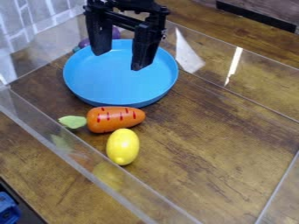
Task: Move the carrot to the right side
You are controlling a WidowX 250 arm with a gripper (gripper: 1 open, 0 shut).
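Lemon [122, 146]: nearest the camera, on the dark wooden bench [222, 166], just below and touching or nearly touching the carrot.
Carrot [114, 118]: lies flat, green tip pointing left, in front of the blue plate [105, 87]; below the pincer and apart from it.
Writing: none legible on any item.
Pincer [121, 45]: black, pointing down above the plate, fingers spread wide, holding nothing.
Surround: clear plastic walls [251, 70] ring the bench.

orange dark-striped carrot [115, 117], yellow lemon [122, 146], blue plate [82, 83]
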